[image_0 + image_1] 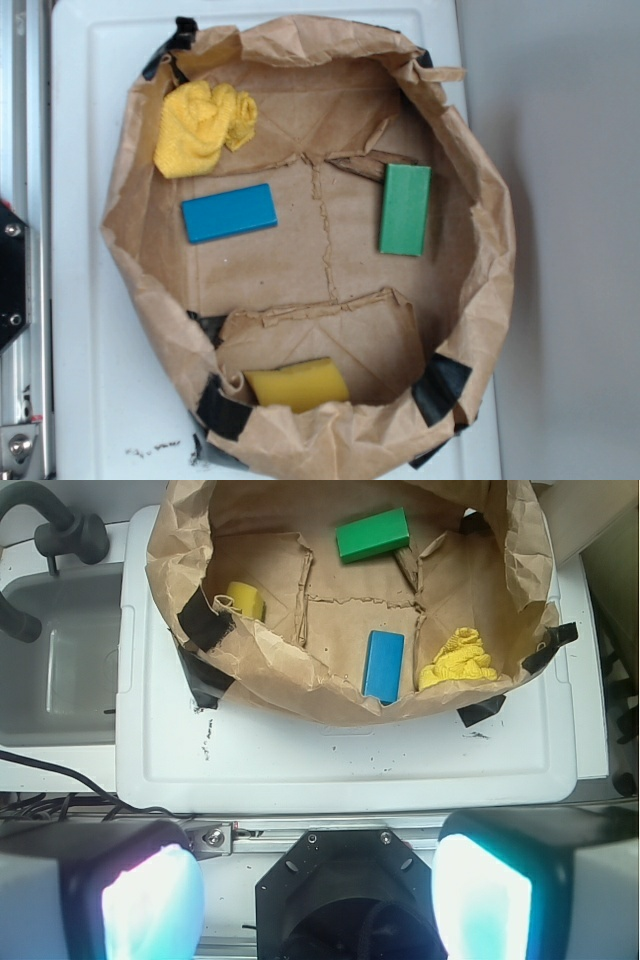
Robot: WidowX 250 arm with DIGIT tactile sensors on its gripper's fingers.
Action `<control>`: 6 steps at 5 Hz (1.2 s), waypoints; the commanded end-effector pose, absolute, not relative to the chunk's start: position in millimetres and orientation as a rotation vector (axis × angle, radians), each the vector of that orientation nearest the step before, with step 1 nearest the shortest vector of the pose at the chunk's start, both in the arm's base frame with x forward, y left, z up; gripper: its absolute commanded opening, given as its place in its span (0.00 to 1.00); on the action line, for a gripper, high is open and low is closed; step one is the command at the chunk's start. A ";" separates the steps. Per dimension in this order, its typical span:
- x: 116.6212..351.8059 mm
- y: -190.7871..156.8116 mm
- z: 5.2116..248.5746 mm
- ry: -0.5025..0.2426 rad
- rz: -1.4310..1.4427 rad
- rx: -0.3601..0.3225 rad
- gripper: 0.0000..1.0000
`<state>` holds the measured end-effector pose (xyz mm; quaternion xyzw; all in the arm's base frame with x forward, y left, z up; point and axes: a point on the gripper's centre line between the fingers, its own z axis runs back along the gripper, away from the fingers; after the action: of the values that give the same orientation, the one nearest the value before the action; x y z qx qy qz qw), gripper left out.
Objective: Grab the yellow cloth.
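Your gripper [318, 880] hangs wide open, empty, well short of the paper bag [300, 695]; yellow cloth [458, 660] lies inside it

Cloth [203, 127] in bag [300, 440], beside block [229, 212].

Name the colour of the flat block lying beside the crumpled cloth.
Blue: the block beside the yellow cloth, clearest in the exterior view.

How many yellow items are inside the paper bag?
2. The yellow cloth is crumpled in one corner, next to the blue block. The yellow sponge block sits across the bag, partly behind the paper bag's folded wall; nothing else yellow shows.
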<state>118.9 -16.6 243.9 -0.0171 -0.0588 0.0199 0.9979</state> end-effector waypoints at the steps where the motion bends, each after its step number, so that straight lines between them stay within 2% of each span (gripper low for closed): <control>1: 118.9 -16.6 243.9 -0.118 0.040 -0.034 1.00; 2: 168.9 -15.9 234.4 -0.114 0.054 -0.061 1.00; 3: 218.8 -4.1 218.2 -0.127 -0.060 -0.032 1.00; 4: 267.5 33.0 192.5 -0.134 0.021 0.078 1.00; 6: 267.5 33.0 192.5 -0.134 0.021 0.078 1.00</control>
<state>262.7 27.9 174.8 0.0332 -0.0340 0.0009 0.9989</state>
